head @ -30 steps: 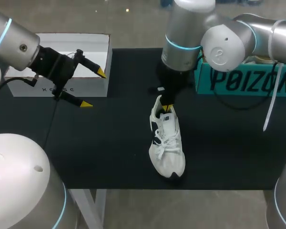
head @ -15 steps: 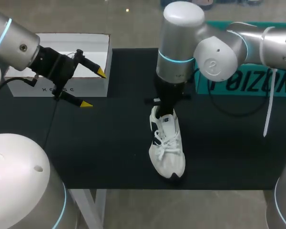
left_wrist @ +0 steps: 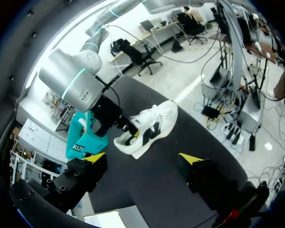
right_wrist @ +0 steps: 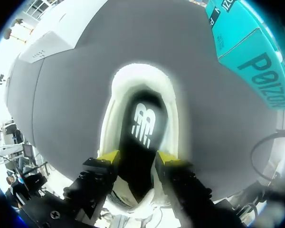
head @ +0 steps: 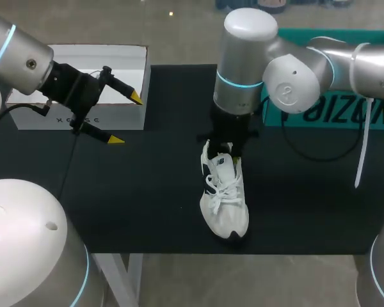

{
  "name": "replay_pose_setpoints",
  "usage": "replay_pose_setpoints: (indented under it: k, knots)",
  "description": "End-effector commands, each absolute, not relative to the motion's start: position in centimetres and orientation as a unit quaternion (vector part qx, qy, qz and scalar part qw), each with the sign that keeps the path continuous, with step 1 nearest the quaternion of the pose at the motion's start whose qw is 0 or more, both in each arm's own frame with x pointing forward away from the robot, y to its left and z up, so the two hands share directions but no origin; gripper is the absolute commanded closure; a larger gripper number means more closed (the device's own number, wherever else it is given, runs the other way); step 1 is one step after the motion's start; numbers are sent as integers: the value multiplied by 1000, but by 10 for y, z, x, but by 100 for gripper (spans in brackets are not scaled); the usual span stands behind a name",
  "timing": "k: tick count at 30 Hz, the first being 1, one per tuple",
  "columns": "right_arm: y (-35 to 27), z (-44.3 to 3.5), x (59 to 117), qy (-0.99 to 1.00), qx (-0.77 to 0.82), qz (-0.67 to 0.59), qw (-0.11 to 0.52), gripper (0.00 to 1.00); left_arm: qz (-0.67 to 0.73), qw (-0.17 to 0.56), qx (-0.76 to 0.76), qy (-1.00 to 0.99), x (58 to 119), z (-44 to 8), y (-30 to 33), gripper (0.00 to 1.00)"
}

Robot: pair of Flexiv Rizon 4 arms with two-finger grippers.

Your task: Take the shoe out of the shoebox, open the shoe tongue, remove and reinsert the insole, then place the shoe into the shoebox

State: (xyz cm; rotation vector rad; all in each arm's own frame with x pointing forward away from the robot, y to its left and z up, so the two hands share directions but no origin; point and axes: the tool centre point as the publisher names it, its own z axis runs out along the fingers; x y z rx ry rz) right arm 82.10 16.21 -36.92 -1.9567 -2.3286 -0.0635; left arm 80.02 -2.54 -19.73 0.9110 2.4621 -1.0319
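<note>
A white sneaker (head: pixel 225 204) with dark side panels lies on the black mat, toe toward the front edge. My right gripper (head: pixel 223 152) hangs straight down over its heel opening. In the right wrist view its yellow tips (right_wrist: pixel 137 156) stand apart over the shoe's white collar (right_wrist: pixel 141 72). Between them shows the dark insole (right_wrist: pixel 142 123) with a white logo, and nothing is gripped. My left gripper (head: pixel 126 118) is open and empty in front of the white shoebox (head: pixel 83 118) at the back left. In its own view, the left gripper (left_wrist: pixel 142 158) looks across at the sneaker (left_wrist: pixel 156 121).
A teal box (head: pixel 333 112) stands at the back right behind my right arm, also seen as the teal box (right_wrist: pixel 256 61) beside the shoe. The black mat (head: pixel 141 192) lies bare between the shoebox and the sneaker. A white strap (head: pixel 361 147) hangs at the right.
My right gripper has come down onto the shoe's heel opening and its fingers have spread from shut to apart. The left arm and the shoe have not moved.
</note>
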Motion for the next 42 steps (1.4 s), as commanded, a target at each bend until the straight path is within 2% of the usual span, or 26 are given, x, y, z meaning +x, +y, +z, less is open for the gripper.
replay_pose_setpoints:
  k: [1,5,7,16,20,21,23,24,42]
  knots:
    - [163,-370,824,-766,-641,-23,48,50,-359,159,319,863,800,-197,-25,0]
    - [160,-364,826,-765,-641,-29,42,43,-359,159,319,863,800,-197,-25,0]
    - [158,-361,828,-766,-641,-32,38,46,-359,159,319,863,800,-197,-25,0]
    - [158,-364,822,-769,-638,-28,34,47,-359,159,319,863,800,-197,-25,0]
    - [159,-364,821,-769,-638,-26,33,32,-359,159,319,863,800,-197,-25,0]
    - [159,-364,821,-769,-637,-25,32,26,-359,159,319,863,800,-197,-25,0]
    - [161,-364,821,-770,-637,-25,31,5,-359,159,319,863,800,-197,-25,0]
    - [161,-363,821,-770,-637,-25,30,0,-359,159,319,863,800,-197,-25,0]
    - [168,-356,823,-776,-630,-25,12,0,-359,159,319,863,800,-197,-25,0]
